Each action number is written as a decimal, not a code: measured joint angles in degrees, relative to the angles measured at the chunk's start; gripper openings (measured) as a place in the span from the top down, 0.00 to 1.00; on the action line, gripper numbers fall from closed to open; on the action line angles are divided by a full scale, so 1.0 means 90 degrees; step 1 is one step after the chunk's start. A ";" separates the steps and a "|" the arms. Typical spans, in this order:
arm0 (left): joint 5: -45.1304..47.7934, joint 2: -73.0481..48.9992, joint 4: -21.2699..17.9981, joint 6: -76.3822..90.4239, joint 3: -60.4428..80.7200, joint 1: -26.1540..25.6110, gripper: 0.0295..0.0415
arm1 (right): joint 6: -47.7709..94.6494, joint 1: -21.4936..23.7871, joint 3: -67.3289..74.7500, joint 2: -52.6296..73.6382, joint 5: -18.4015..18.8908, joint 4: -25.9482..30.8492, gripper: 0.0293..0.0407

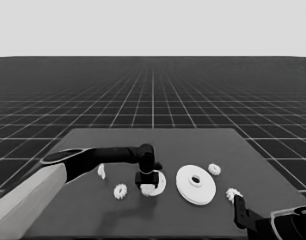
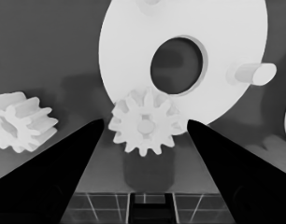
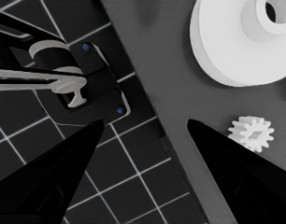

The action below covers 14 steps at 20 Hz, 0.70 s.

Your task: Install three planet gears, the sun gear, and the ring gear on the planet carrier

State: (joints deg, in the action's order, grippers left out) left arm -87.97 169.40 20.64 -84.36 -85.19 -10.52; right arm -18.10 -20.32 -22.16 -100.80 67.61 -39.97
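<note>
Table stock: larger round part (image 1: pixel 195 184) right of centre, one gear (image 1: pixel 214 169) beyond it, one (image 1: pixel 232 193) at its near right by the parked right gripper (image 1: pixel 239 212), one (image 1: pixel 120 191) near left, thin white piece (image 1: pixel 101 171) farther left. Left gripper (image 1: pixel 147 181) over the smaller round part (image 1: pixel 159 180), fingers spread, gripping nothing. Its wrist view alone shows a gear (image 2: pixel 145 124) seated on that part's near edge, a bare peg (image 2: pixel 252 73) elsewhere on it.

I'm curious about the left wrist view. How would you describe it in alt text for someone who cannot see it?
A small white toothed gear sits on a peg at the edge of the smaller flat white round part, between the left gripper's two open black fingers. Another white peg stands bare on that part, and a second toothed gear lies on the dark table.
</note>
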 joint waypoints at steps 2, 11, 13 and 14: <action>0.0000 0.0000 0.0000 0.0000 0.0000 0.0000 0.25 | 0.0000 0.0000 0.0000 0.0000 0.0000 0.0000 0.19; -0.0198 -0.0117 -0.1069 -0.0451 0.0618 0.1080 0.25 | 0.0000 0.0000 0.0000 0.0000 0.0000 0.0000 0.19; -0.0167 -0.0985 -0.1069 -0.0326 0.1490 0.1078 0.25 | 0.0000 0.0000 0.0000 0.0000 0.0000 0.0000 0.19; -0.0129 -0.1657 -0.1068 -0.0118 0.1862 0.1075 0.25 | 0.0000 0.0000 0.0000 0.0000 0.0000 0.0000 0.19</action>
State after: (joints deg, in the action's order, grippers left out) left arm -89.13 154.49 11.03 -85.42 -68.43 -0.84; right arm -18.10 -20.32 -22.16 -100.80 67.61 -39.97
